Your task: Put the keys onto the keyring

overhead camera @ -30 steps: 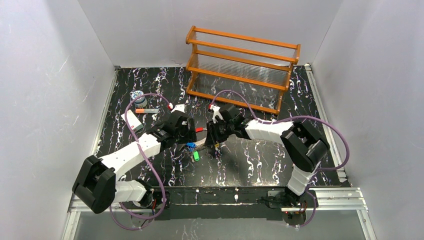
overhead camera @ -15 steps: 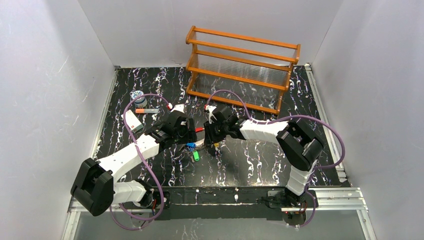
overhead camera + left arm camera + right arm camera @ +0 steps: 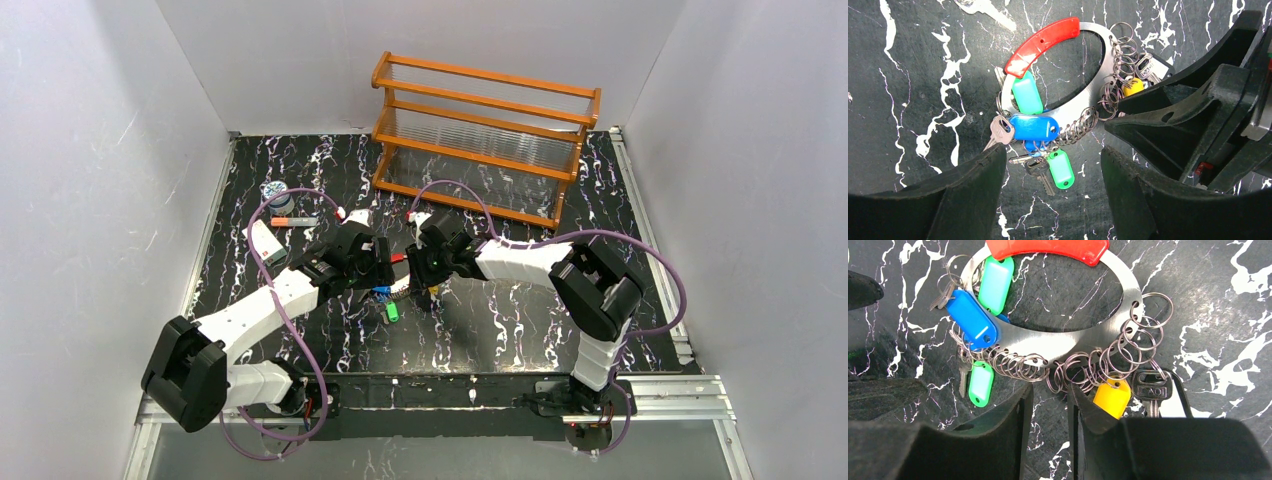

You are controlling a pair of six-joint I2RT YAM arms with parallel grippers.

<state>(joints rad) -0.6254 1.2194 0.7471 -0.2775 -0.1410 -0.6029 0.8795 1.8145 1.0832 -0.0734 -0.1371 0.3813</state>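
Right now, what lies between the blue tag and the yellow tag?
Small split rings strung along the keyring fill the stretch from blue tag to yellow tag; the right wrist view shows it.

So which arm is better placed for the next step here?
Right, probably: the right claw sits nearly closed at the small rings on the keyring by the yellow key; the left claw hovers wide open above.

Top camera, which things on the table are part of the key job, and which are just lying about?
Part of the job:
- keyring
- blue-tagged key
- green-tagged key
- yellow-tagged key

Lying about:
- wooden rack
- patterned jar
- orange-tipped stick
- white card
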